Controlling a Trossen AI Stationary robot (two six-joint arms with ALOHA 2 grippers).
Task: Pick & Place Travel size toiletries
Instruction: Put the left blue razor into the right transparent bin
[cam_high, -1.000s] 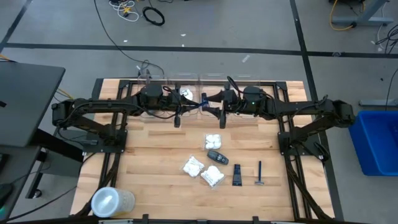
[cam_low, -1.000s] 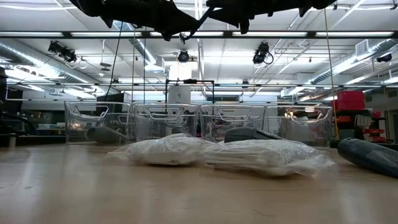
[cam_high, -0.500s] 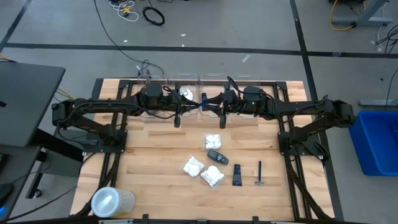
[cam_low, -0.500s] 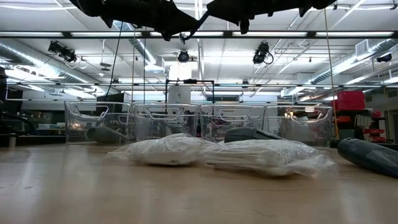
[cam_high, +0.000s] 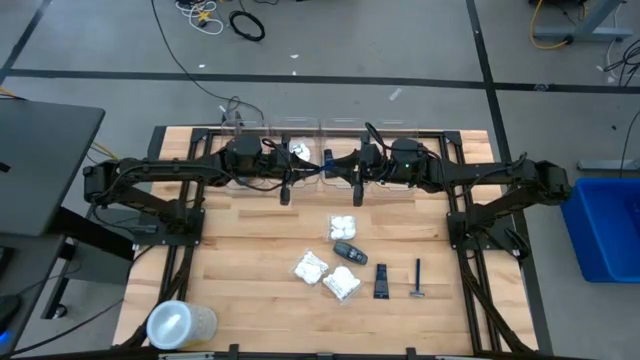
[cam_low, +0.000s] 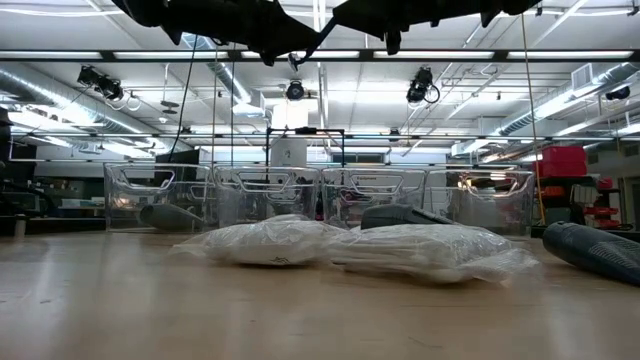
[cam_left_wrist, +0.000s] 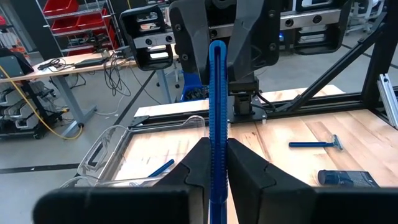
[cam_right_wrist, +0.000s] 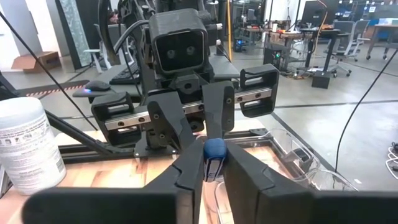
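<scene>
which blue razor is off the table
The razor pinched between the left gripper and right gripper, up over the bins. The other razor lies flat on the table, near the right edge.

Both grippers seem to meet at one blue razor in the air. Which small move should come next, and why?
Probably the left gripper should open and let go. It grips the blue razor by one end, and the right gripper looks closed on the other end, so the handover seems ready.
</scene>
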